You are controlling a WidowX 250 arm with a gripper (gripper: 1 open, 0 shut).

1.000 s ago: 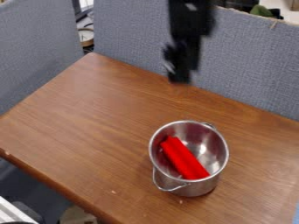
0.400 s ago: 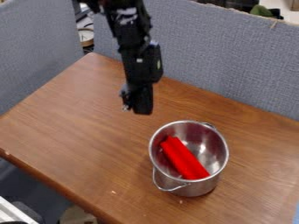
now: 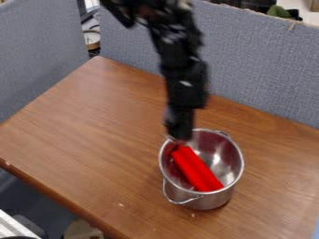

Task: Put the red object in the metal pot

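The red object [image 3: 196, 168] lies slanted inside the metal pot [image 3: 232, 154], which stands on the table at the front right. Its upper end points toward the pot's far left rim. My gripper [image 3: 177, 131] points straight down from the dark arm and hangs just over that rim, above the block's upper end. The fingers look drawn together into a narrow tip, and nothing shows between them. Whether the tip touches the block or the rim I cannot tell.
The pot stands on a brown wooden table [image 3: 88, 131] whose front left edge runs diagonally. Grey partition walls [image 3: 37, 51] close off the back and left. A thin wire handle [image 3: 184, 198] sticks out at the pot's front.
The arm has come down from the back of the table, and the gripper has shifted right to the pot's far rim. The red block has stayed in the pot.
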